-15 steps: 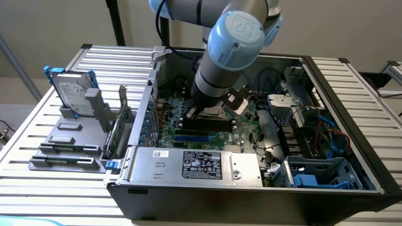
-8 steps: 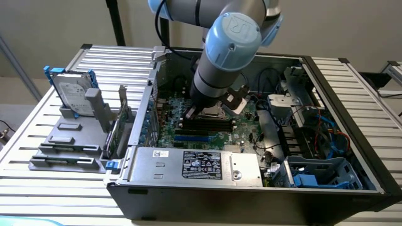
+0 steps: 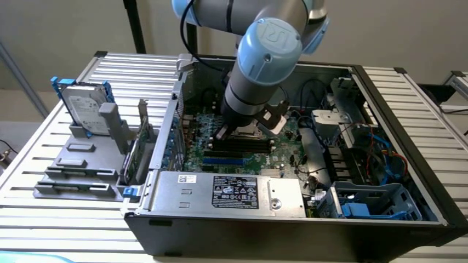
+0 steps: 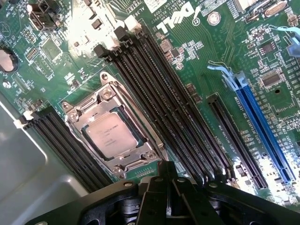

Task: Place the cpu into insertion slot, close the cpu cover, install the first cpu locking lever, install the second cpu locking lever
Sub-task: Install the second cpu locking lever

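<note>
With the hand (image 4: 168, 187) closed on nothing just beside the socket, the cpu (image 4: 111, 136) sits seated under the lowered cover (image 4: 112, 129), and a misaimed push could slip off a lever and gouge the board (image 4: 197, 56).

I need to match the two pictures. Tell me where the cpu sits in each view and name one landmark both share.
Exterior view: the cpu sits mid-motherboard, just under the arm's wrist, partly hidden by it.
Wrist view: the cpu lies under the cpu cover, beside the hand.
Shared landmark: the long black memory slots beside it.
</note>
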Controlling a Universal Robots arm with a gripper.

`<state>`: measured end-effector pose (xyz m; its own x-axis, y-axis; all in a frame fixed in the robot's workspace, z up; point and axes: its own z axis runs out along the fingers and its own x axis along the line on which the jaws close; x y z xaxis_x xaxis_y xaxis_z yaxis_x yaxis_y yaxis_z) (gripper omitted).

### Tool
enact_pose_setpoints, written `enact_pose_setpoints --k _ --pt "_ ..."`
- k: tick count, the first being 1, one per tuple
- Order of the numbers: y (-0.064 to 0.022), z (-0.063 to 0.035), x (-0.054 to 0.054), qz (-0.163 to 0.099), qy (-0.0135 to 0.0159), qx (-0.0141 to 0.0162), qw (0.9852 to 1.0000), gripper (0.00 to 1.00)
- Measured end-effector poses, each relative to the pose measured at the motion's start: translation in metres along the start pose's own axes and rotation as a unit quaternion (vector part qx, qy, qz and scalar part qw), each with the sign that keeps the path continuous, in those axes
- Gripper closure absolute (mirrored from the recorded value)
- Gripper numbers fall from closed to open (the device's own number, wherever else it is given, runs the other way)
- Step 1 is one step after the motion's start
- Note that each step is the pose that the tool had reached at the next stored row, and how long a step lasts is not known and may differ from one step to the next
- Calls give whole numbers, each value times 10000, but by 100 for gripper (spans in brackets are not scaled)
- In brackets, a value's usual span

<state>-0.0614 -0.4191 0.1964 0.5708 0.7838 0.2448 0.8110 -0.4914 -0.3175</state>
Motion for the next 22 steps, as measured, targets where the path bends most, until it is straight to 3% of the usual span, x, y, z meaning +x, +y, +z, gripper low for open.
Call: enact_pose_setpoints --k 17,22 --pt "-18 81 6 -6 6 -15 10000 89" --pt "-26 90 0 -1 -30 -43 10000 89"
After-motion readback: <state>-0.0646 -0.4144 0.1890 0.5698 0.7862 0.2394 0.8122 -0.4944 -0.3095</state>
